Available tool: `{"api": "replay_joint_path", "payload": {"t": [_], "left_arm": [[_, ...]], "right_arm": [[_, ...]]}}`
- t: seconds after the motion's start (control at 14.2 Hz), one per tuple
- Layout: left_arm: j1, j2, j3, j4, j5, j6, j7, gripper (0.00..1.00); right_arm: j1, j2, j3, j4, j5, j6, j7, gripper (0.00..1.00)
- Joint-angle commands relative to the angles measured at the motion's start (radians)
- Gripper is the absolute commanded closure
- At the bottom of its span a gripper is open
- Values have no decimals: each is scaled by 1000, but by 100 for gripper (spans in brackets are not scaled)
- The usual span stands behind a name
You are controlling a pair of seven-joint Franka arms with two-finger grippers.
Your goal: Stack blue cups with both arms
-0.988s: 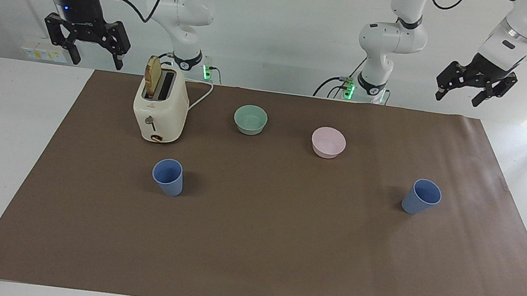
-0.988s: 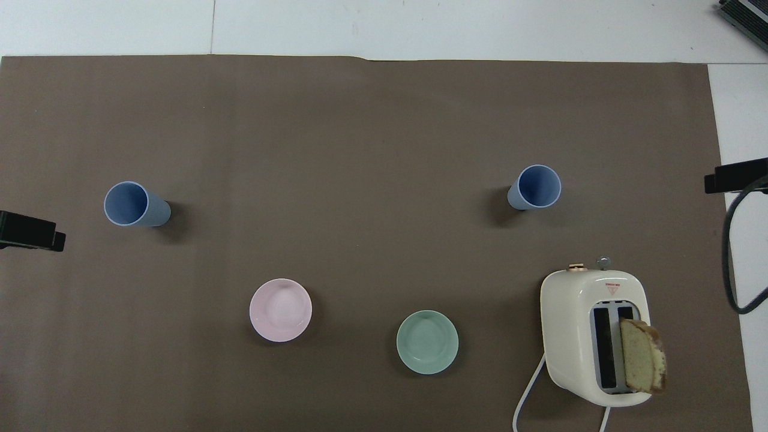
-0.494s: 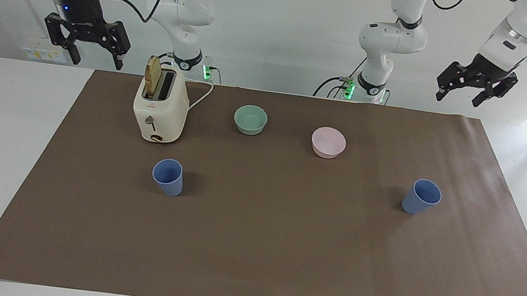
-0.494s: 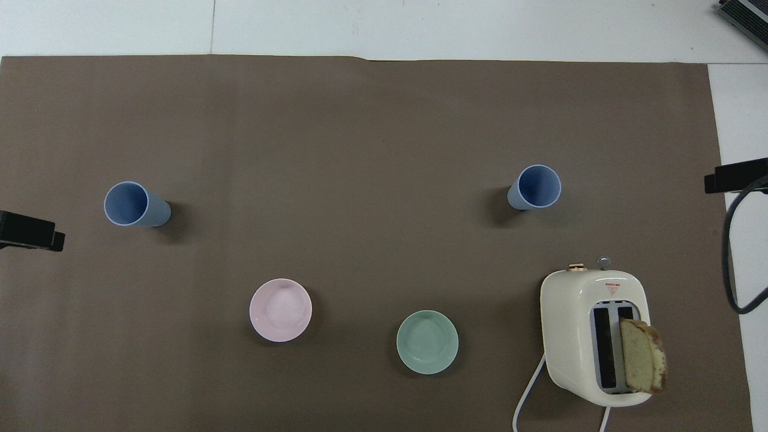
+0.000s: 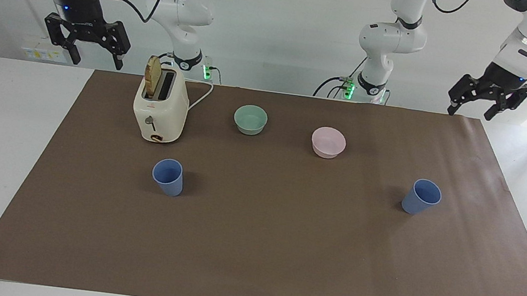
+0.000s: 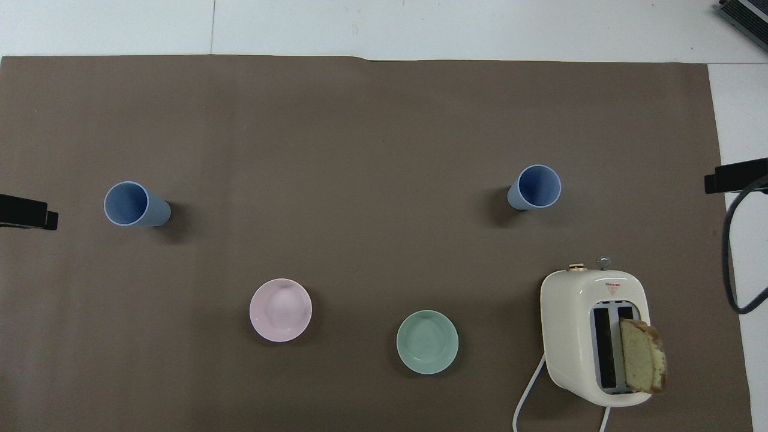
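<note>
Two blue cups stand upright and apart on the brown mat (image 5: pixel 256 247). One cup (image 5: pixel 168 176) is toward the right arm's end, a little farther from the robots than the toaster; it also shows in the overhead view (image 6: pixel 536 187). The other cup (image 5: pixel 421 196) is toward the left arm's end and shows in the overhead view (image 6: pixel 133 204) too. My right gripper (image 5: pixel 97 62) is open and empty, up in the air over the table's edge beside the toaster. My left gripper (image 5: pixel 469 113) is open and empty, raised over the mat's corner at its own end.
A cream toaster (image 5: pixel 160 110) with a bread slice (image 5: pixel 152 76) in one slot stands toward the right arm's end, its cord trailing toward the robots. A green bowl (image 5: pixel 250 119) and a pink bowl (image 5: pixel 328 142) sit between the cups, nearer to the robots.
My left gripper has moved forward, away from the robots' bases, and shifted outward toward its own end of the table. The right arm, the cups and the bowls have not moved.
</note>
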Motion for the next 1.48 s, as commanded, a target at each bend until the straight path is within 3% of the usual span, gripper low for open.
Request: {"api": "replay_joint_path", "payload": {"t": [0.0, 0.28, 0.56, 0.71, 1.13, 1.2, 1.27, 1.34, 1.41], "left_arm": [[36, 46, -3, -43, -4, 104, 30, 0], [82, 153, -3, -89, -1, 258, 16, 0], [82, 176, -3, -293, -3, 426, 5, 0], [68, 203, -5, -342, -3, 509, -33, 0], [62, 214, -5, -404, -4, 549, -42, 0], [61, 217, -5, -407, -4, 554, -42, 8], [61, 222, -5, -407, -4, 556, -48, 47], [61, 225, -5, -404, -6, 559, -57, 77], [61, 228, -5, -398, -6, 557, -59, 100]], "right_arm": [[-10, -14, 5, -16, 9, 9, -26, 0], [-10, -14, 5, -16, 7, 9, -26, 0], [-10, -14, 3, -16, 9, 9, -26, 0], [-10, -14, 3, -16, 9, 9, -26, 0], [-10, -14, 3, -16, 7, 9, -26, 0], [-10, -14, 3, -16, 7, 9, -26, 0], [-10, -14, 5, -16, 9, 9, -26, 0], [-10, -14, 3, -16, 7, 9, -26, 0], [-10, -16, 5, -16, 9, 9, -26, 0]]}}
